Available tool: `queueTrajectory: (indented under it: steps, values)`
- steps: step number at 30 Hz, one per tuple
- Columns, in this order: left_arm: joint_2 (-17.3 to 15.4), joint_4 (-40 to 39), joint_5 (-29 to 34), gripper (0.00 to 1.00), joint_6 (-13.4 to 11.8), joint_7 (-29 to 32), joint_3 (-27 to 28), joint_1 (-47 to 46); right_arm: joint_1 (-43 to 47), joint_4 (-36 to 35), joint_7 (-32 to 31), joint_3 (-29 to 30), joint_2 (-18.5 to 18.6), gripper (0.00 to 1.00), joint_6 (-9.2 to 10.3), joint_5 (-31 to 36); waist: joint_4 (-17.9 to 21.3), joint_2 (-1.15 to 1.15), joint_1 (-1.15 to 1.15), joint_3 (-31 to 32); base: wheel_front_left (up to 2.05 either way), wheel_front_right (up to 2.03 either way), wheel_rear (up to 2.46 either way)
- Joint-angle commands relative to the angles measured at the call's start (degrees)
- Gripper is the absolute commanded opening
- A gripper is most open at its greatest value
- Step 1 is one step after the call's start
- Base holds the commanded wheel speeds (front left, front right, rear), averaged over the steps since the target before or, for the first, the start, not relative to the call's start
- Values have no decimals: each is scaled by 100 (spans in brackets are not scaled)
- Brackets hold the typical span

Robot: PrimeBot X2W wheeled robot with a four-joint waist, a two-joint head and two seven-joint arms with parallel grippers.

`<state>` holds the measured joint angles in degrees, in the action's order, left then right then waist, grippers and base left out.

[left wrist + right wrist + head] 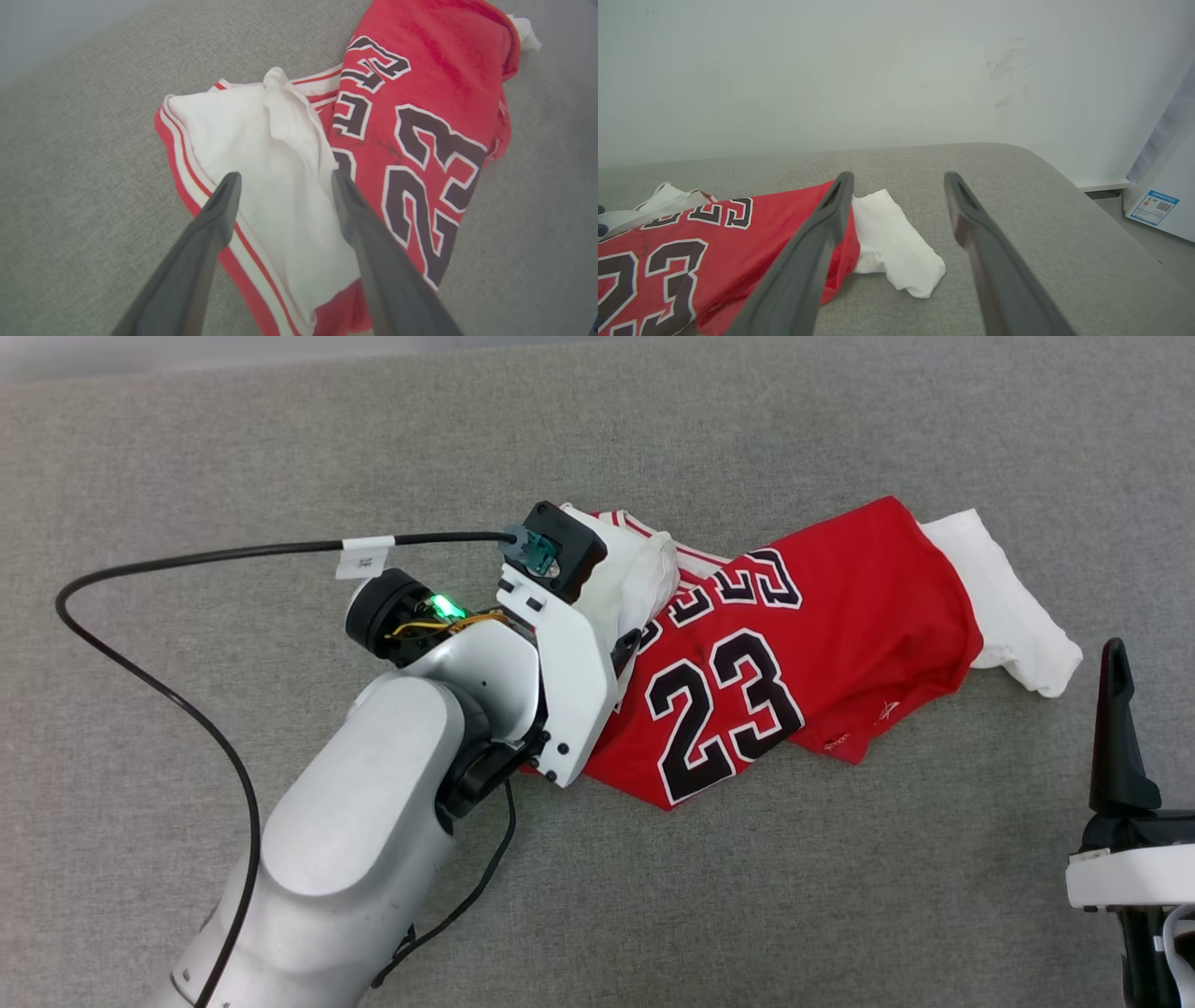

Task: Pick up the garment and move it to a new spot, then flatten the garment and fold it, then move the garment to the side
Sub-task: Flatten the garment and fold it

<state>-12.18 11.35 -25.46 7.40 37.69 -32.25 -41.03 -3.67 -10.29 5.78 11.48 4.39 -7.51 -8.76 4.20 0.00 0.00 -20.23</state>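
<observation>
Reaching in for the pick-up, judged as the step in hand, with nothing lifted yet. Spotting the garment (822, 616) crumpled and skewed near the middle of the grey padded surface (280, 448), number side up, body doubled over itself. Noting one white sleeve (261, 154) bunched at the left end and the other sleeve (896, 242) sticking out flat at the right end.

Marking the left gripper (285, 176) as released and empty, fingers spread wide, poised just above the bunched sleeve and straddling it. Cannot tell if the tips touch cloth. Marking the right gripper (899, 177) as released and empty too, parked low at the right, apart from the cloth, pointing past the flat sleeve.

Doing it well, as a judgement:
- Lower straight down and pinch the raised ridge of the sleeve, not the flat panel beside it.
- Better to bite close to the striped trim (187, 149), so the red body follows instead of a loose sleeve stretching.
- Keep the tips off the padded cover to avoid catching it along with the cloth.
- Clamp fully before rising, then rise high enough to drag nothing.
- Consider bringing the right gripper onto the far sleeve for a two-point carry and easier flattening later.
- Mind the black cable (187, 560) looping beside the left arm.
</observation>
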Motion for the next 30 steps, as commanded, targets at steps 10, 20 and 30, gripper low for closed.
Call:
queueTrajectory:
  steps: [10, 20, 30]
  values:
    - [91, 519, -66, 0, 4, -348, -158, -260, -230, 249, 91, 16, -32, 100, 4, -45, -29, 0, 0, -188, 0, 0, 0]
    - [108, 588, -258, 0, -172, -1421, 272, -149, -112, 406, -2, 102, 47, 100, 4, 5, -316, 0, 0, 101, 0, 0, 0]
    - [-257, 773, -582, 0, -731, -2299, 1172, 573, 52, 397, -228, 182, 141, 100, 4, 26, -828, 0, 0, 473, 0, 0, 0]
